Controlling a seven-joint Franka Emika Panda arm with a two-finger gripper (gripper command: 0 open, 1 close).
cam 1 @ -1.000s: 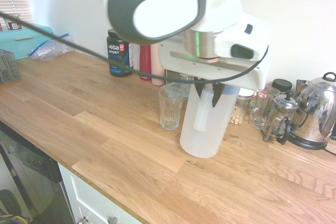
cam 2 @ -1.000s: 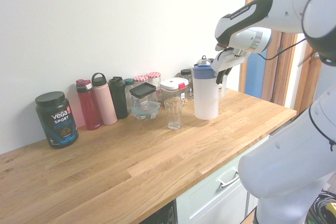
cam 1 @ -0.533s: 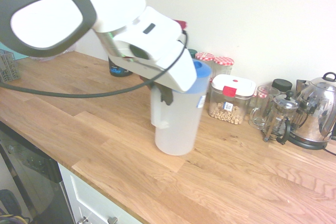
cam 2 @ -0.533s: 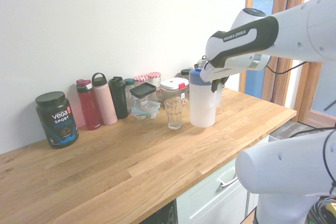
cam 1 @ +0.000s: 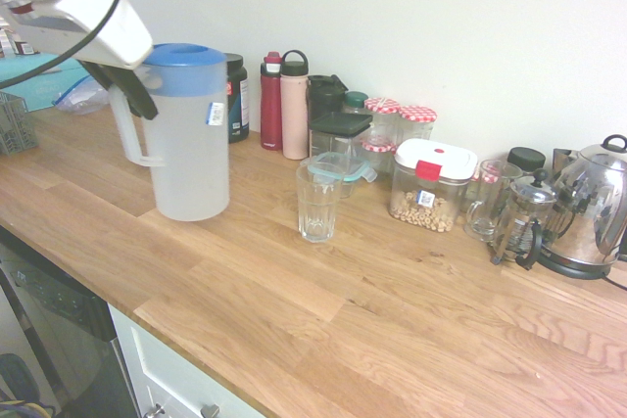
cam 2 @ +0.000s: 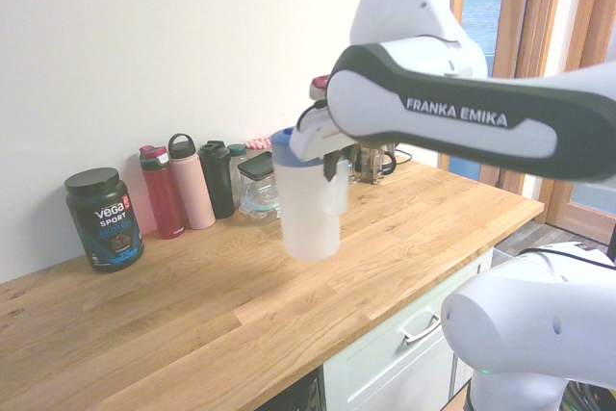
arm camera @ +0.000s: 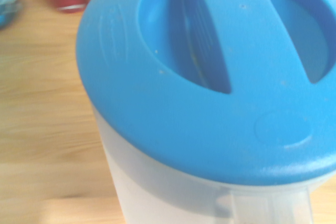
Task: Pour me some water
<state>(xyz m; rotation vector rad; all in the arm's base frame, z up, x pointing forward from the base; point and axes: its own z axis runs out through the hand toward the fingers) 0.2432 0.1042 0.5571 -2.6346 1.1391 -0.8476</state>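
Nothing poured yet: in the first exterior view the fingers point(cam 1: 132, 95) are clamped on the handle of the jug point(cam 1: 188, 134), upright beside the empty glass point(cam 1: 318, 201), mid-tabletop. Second exterior view: jug point(cam 2: 310, 201) looks lifted. Wrist view: blue lid point(arm camera: 210, 72) on; tipping remains.

Jug point(cam 1: 191, 139) sitting upright, translucent white plastic with a round blue lid point(arm camera: 210, 72) on top and a small sticker on its side, handle facing away from the glass. Hanging just above the wooden counter in the second exterior view, looking a bit blurred there. Glass point(cam 1: 318, 201) standing upright and looking empty, clear with ribbed sides, resting on the counter just beside the jug, not touching it.
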